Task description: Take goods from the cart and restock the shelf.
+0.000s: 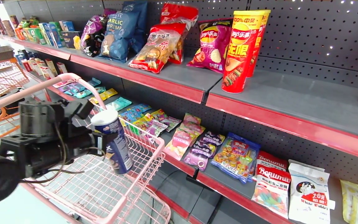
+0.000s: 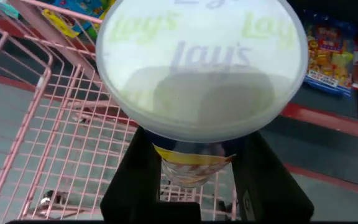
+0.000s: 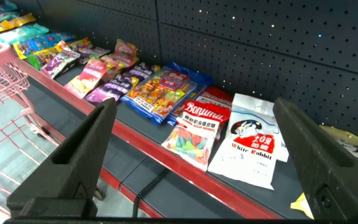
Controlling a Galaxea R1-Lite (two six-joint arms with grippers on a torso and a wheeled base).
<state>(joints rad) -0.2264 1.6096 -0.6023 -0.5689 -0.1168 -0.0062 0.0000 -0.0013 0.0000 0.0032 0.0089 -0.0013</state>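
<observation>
1. My left gripper is pinching a blue can of chips around its upper part, one finger on each side.
2. The can stands nearly upright with its white lid on top, its top leaning slightly left. It is over the basket of the pink cart, close to the cart's right rim.
3. The bottom of the can does not touch the cart's wire floor.
4. In the left wrist view, the fingers press against the can just under the lid, with pink wire mesh below.
5. The upper shelf sits to the right of the cart and above it. Two tall red and yellow chip cans stand on it, with chip bags further left and bare grey board to the right.
6. The lower shelf holds flat candy bags in rows, including a white bag near the right end.
7. My right gripper is spread wide with nothing between its fingers. It hangs near the lower shelf, facing the candy bags and the white bag.
</observation>
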